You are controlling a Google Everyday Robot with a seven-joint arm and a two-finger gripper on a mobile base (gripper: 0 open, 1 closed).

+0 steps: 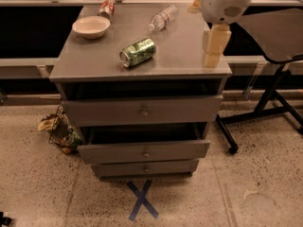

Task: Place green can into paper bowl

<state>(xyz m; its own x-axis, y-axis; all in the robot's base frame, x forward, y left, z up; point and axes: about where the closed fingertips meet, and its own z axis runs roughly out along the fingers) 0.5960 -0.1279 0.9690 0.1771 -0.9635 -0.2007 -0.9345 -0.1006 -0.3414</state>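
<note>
- Green can (pixel 138 52) lies sideways, well left of your gripper (pixel 215 48), long axis slanting far-right.
- Gripper seemingly hovers above the cabinet (pixel 180 56) top's right edge; its opening, cannot tell.

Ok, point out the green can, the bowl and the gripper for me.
green can (pixel 138 52): camera view, middle of its side.
bowl (pixel 91 33): camera view, front wall.
gripper (pixel 212 60): camera view, lower tip, over the cabinet's (pixel 94 65) right front corner.

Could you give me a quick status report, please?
Gripper over right edge of cabinet top, apart from green can. Can on its side, mid-top, not in paper bowl. Clear bottle behind, off the can-to-bowl line.
</note>
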